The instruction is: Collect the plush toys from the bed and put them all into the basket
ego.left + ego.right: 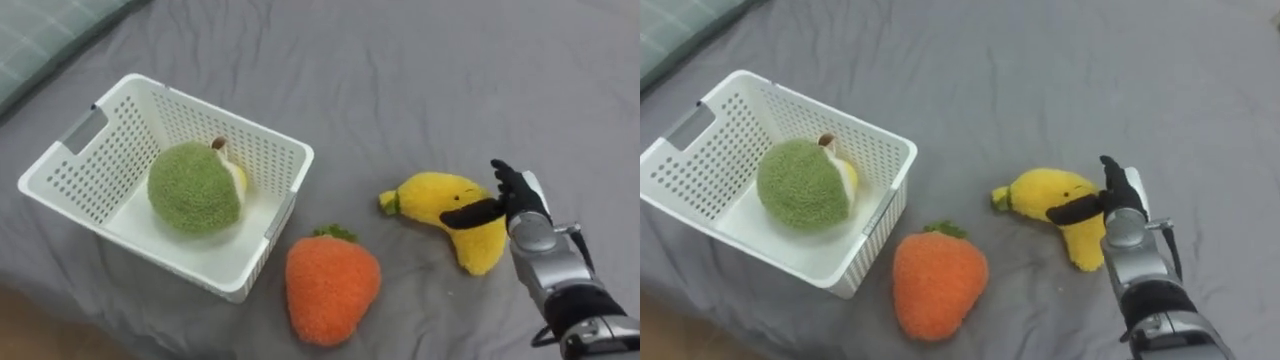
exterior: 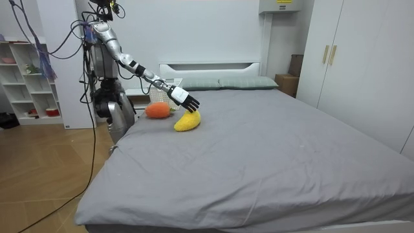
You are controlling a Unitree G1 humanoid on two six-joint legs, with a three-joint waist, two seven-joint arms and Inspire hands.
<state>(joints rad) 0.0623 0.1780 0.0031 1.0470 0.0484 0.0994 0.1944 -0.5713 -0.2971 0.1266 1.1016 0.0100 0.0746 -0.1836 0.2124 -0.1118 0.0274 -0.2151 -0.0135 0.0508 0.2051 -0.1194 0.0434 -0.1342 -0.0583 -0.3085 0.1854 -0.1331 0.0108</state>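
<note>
Grey bed [image 1: 450, 80]: banana toy [image 1: 440, 200] crosswise, stem toward basket [image 1: 262, 150]

A white shelf unit [image 2: 29, 81] stands at the room view's left, a white wardrobe [image 2: 362, 65] at its right.

A wide bed [image 2: 272, 155] under a smooth grey sheet takes up most of the room, its white headboard [image 2: 210, 66] set against a plain white wall [image 2: 194, 26]. Pale pillows [image 2: 223, 82] lie at the head, greenish and checked. On the room view's right stands a white wardrobe [image 2: 362, 58] with slim gold handles [image 2: 328, 55]. A brown boxy piece [image 2: 288, 79] (what it is I cannot tell) sits between wardrobe and bed. On the left, a white open shelf unit [image 2: 29, 81] stands on a wood-plank floor [image 2: 45, 175] — the light is even and soft.
</note>
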